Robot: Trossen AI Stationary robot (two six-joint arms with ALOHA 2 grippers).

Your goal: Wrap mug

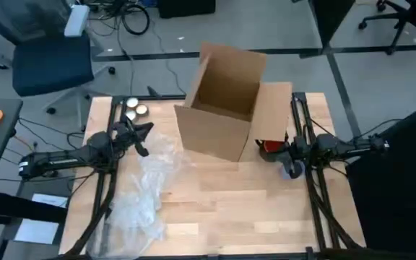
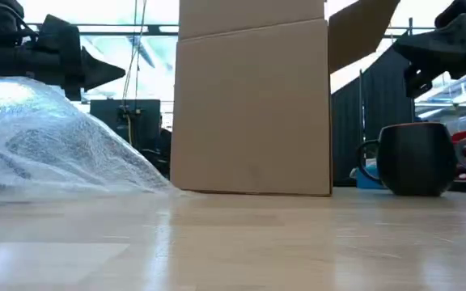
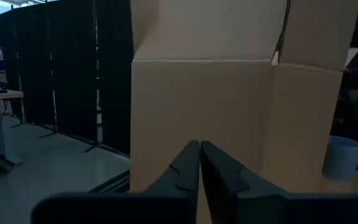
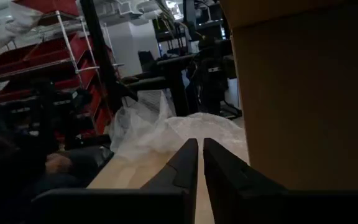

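Note:
A black mug (image 2: 415, 159) with a red inside (image 1: 269, 146) stands upright on its base on the wooden table, at the right, beside the open cardboard box (image 1: 222, 101). Clear bubble wrap (image 1: 146, 191) lies crumpled on the table's left half, and it also shows in the low view (image 2: 47, 141). My left gripper (image 1: 147, 130) is shut, in the air above the wrap's far end, and points at the box (image 3: 229, 118). My right gripper (image 1: 286, 150) is shut too, raised just right of the mug and pointing toward the table's left.
The tall box (image 2: 253, 105) stands between the two grippers, its flaps up. Three small round tins (image 1: 134, 107) sit at the far left corner. A pale blue cup (image 3: 342, 158) stands near the mug. Bare tabletop (image 1: 251, 209) lies toward the near edge.

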